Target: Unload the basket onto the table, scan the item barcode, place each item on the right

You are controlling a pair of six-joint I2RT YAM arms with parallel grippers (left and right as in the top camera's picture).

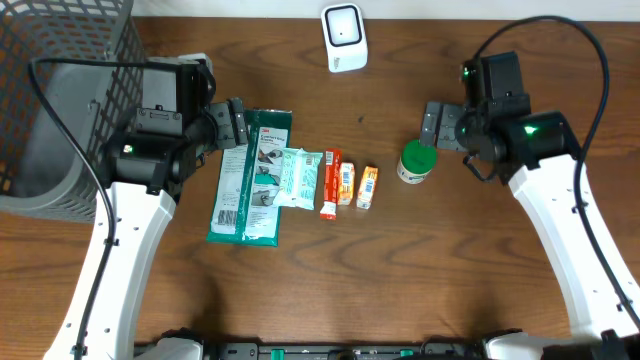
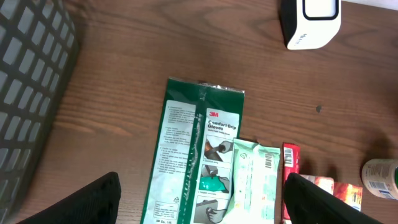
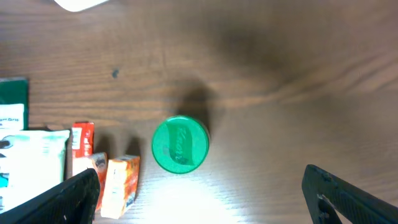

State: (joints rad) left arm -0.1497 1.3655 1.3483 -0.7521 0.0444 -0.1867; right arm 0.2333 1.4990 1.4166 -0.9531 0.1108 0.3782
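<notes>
No item is lifted, so scanning looks unstarted: left gripper (image 1: 238,125) and right gripper (image 1: 432,128) hang spread and empty, and the green-lidded jar (image 1: 417,162) stands untouched right of the scanner (image 1: 343,37).

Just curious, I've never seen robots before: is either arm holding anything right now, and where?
Nothing is held: the left gripper and right gripper both stand open, empty.

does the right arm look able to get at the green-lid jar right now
Likely yes: the right gripper hangs open right by the jar, nothing lies between them, and the orange box sits apart from it.
</notes>
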